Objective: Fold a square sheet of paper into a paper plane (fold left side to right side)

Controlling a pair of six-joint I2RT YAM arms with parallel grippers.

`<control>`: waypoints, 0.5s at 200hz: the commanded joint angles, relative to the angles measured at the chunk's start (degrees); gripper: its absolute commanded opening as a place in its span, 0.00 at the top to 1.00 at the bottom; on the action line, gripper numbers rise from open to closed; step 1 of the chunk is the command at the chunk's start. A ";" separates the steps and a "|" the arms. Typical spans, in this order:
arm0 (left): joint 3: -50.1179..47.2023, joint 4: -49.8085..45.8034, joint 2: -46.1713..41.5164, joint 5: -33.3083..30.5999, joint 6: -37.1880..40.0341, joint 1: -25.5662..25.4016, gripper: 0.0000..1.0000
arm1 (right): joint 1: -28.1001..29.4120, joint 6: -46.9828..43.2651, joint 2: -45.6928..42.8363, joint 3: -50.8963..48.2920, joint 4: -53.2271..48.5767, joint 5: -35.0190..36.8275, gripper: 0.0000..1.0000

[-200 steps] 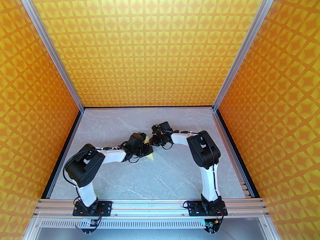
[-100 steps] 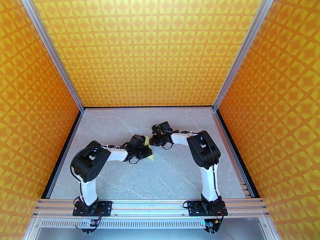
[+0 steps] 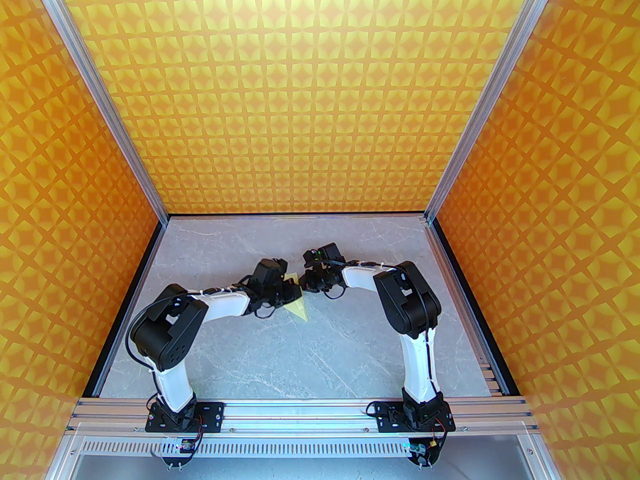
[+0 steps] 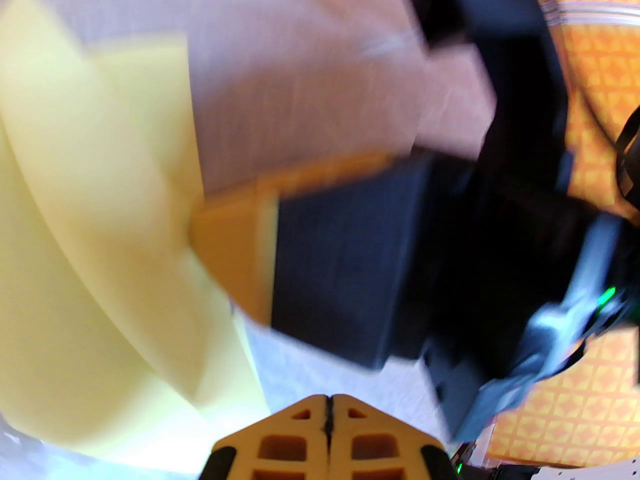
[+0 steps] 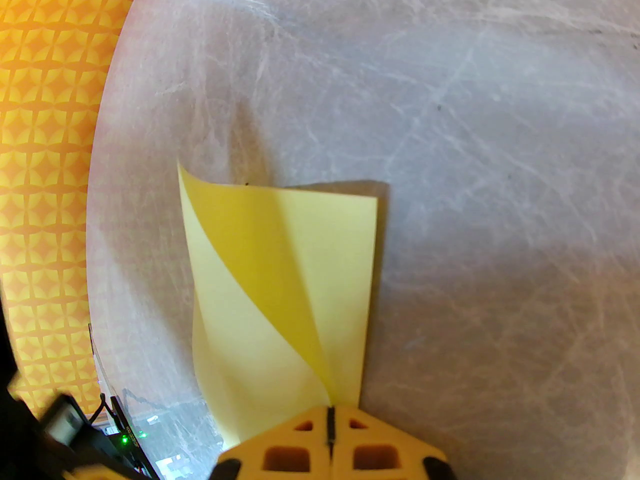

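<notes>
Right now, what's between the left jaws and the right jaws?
The yellow sheet of paper, partly folded. The top view shows it where the two shut jaws nearly meet; the right wrist view shows its curled side.

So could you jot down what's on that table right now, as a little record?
paper: pale yellow sheet, partly folded, one flap curling up
surface: grey marbled table
left pincer: shut, close beside the sheet
right pincer: shut, tips at one edge of the sheet
</notes>
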 commanded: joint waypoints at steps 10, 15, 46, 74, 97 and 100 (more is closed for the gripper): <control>2.07 -3.65 1.67 0.49 3.22 1.91 0.98 | 0.52 -0.49 1.73 -0.22 -0.94 1.24 1.00; 2.23 -3.79 1.96 0.55 3.55 2.14 0.98 | 0.52 -0.48 1.71 -0.22 -1.03 1.21 1.00; 4.58 -5.48 3.61 0.70 5.18 3.31 0.98 | 0.70 -0.49 1.58 -0.29 -1.05 1.15 1.00; 6.87 -6.34 5.06 0.96 5.74 3.40 0.98 | 0.80 -0.44 1.60 -0.31 -1.02 1.24 1.00; 8.64 -7.10 6.85 0.97 6.24 3.49 0.98 | 0.78 -0.47 1.59 -0.63 -0.94 1.28 1.00; 8.83 -7.22 7.15 1.00 6.24 3.49 0.98 | 0.78 -0.53 1.58 -0.63 -0.98 1.30 1.00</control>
